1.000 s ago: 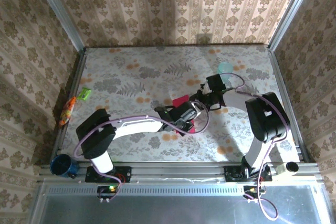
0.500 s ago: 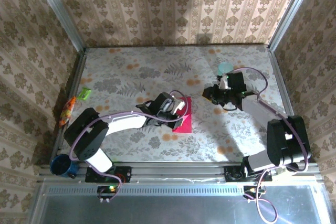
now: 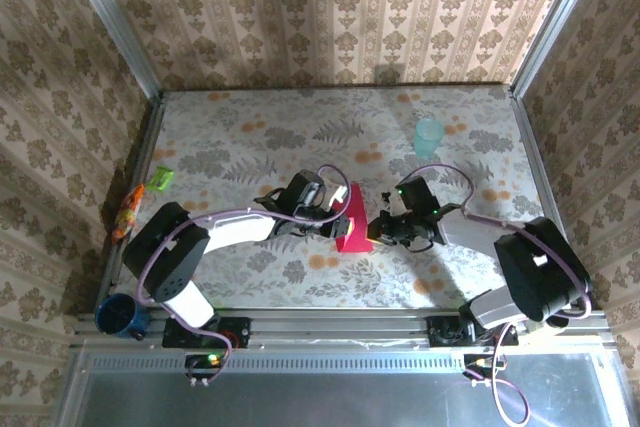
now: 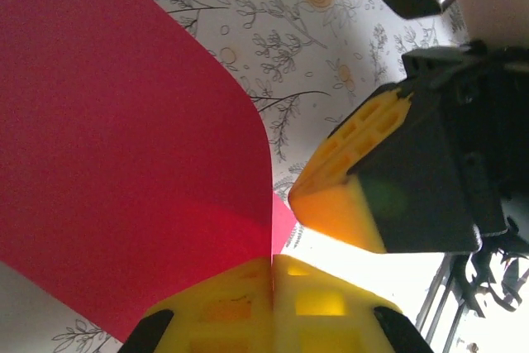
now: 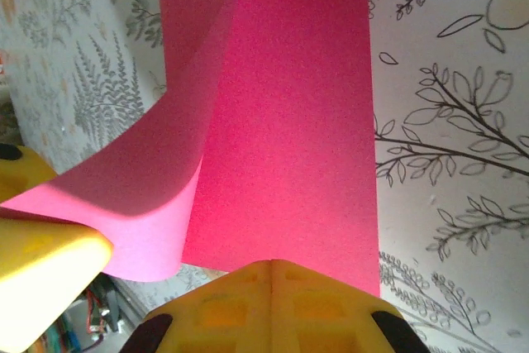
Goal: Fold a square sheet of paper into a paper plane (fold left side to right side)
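Observation:
The square sheet of paper (image 3: 352, 229) is magenta-red and lies mid-table, its left side lifted and curling over toward the right. My left gripper (image 3: 336, 209) is shut on that raised edge; in the left wrist view the sheet (image 4: 124, 146) runs into the seam between the yellow fingertips (image 4: 272, 264). My right gripper (image 3: 377, 230) is shut at the sheet's right edge. In the right wrist view its closed tips (image 5: 271, 266) rest at the near edge of the flat part of the sheet (image 5: 289, 138), with the curled flap on the left. The paper plane is out of view.
A pale teal cup (image 3: 428, 134) stands at the back right. A green packet (image 3: 161, 179) and an orange packet (image 3: 127, 212) lie by the left wall. A blue mug (image 3: 118, 315) sits at the front-left rail. Metal frame posts and patterned walls enclose the table.
The right arm has swung from near the cup down to the sheet's right edge and its jaws have closed. The left gripper has raised the sheet's left side, which now curls upward.

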Robot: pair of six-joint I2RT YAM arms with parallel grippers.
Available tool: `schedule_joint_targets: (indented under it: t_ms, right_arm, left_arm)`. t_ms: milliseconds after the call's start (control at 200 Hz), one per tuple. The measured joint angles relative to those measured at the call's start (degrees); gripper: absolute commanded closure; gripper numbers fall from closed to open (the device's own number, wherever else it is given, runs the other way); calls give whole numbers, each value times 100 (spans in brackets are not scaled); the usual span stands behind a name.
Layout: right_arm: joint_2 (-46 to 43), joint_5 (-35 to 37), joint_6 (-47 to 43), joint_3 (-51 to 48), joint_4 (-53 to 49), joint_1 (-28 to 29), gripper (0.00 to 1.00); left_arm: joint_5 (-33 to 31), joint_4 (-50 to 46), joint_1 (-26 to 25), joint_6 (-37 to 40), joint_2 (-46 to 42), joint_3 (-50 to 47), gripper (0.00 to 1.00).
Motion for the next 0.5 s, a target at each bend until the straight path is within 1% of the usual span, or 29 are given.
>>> schedule_joint_targets:
  t_ms: [350,500]
  right_arm:
    - [601,269,-26,61,164,321,100]
    - [688,341,-50,170,162,376,100]
  left_arm:
    - [66,0,4,-55,168,-2,100]
    - [66,-11,11,-55,168,-2,100]
